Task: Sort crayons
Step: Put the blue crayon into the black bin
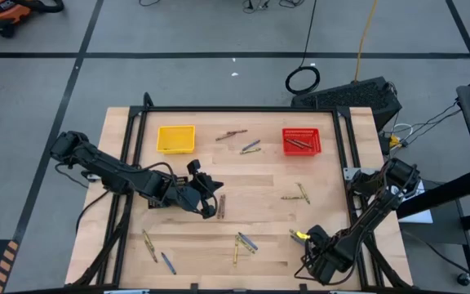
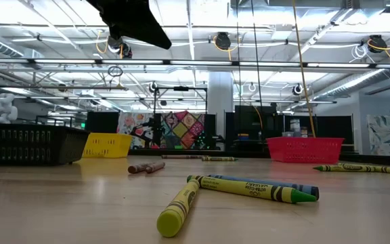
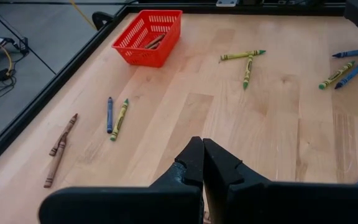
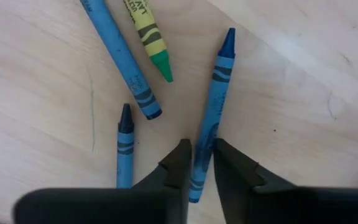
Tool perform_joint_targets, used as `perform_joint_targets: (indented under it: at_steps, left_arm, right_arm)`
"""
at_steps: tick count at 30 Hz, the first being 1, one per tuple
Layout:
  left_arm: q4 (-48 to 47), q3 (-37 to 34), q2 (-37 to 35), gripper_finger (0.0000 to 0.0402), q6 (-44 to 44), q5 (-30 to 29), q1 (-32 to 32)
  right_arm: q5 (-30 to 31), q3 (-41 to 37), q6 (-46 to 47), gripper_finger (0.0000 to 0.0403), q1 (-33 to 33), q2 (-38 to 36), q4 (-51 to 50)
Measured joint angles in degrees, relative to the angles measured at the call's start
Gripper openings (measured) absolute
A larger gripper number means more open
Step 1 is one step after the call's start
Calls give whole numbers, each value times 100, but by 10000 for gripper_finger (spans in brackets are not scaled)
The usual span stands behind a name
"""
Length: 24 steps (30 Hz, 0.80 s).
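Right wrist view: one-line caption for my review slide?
Right gripper closing around a blue crayon on the wooden table.

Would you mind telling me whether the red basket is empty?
Not empty: the red basket holds a couple of brownish crayons, visible through its open top.

Industrial lab (exposed ceiling trusses [image 2: 249, 64])

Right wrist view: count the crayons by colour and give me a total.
Blue crayons: 3
Yellow crayon with a green tip: 1
Total: 4
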Motion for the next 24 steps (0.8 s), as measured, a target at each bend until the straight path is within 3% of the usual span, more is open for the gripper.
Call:
perform_joint_targets:
  at_steps: [4, 17, 24]
  left_arm:
    - [-2, 0, 0, 2, 0, 0, 0]
    - [0, 0, 0, 2, -42, 2, 0]
    - [2, 0, 0, 2, -55, 2, 0]
  right_arm:
    - [176, -6, 92, 6, 6, 2, -25]
    - [370, -11, 95, 2, 28, -54, -162]
    - [1028, -53, 74, 1, 82, -440, -298]
